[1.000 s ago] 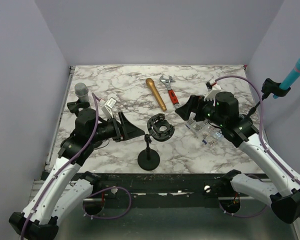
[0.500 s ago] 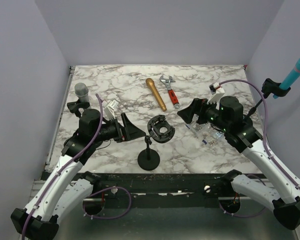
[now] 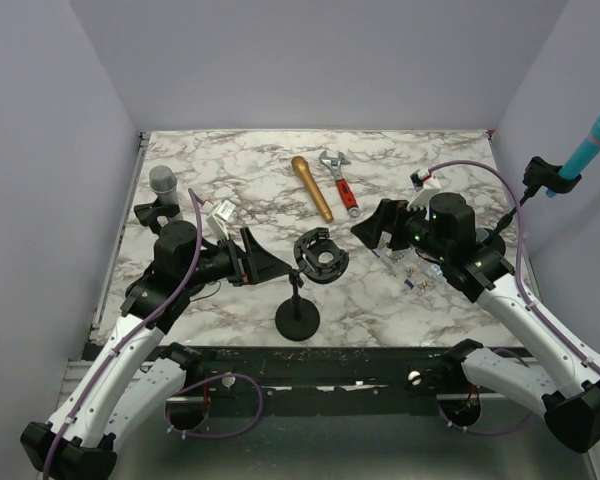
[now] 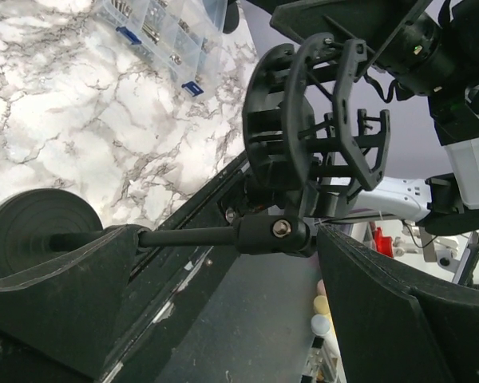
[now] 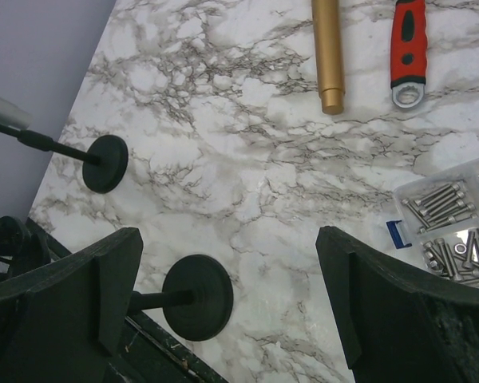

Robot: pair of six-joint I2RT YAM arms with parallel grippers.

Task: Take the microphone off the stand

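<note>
The gold microphone (image 3: 311,187) lies flat on the marble table (image 3: 230,160), at 12 o'clock from the black stand (image 3: 298,300) and apart from it. The left gripper (image 3: 265,262) is wide open, and in its wrist view the stand's pole shows between its jaws. The right gripper (image 3: 372,225) is wide open too, with the microphone at its 10 o'clock.
</note>
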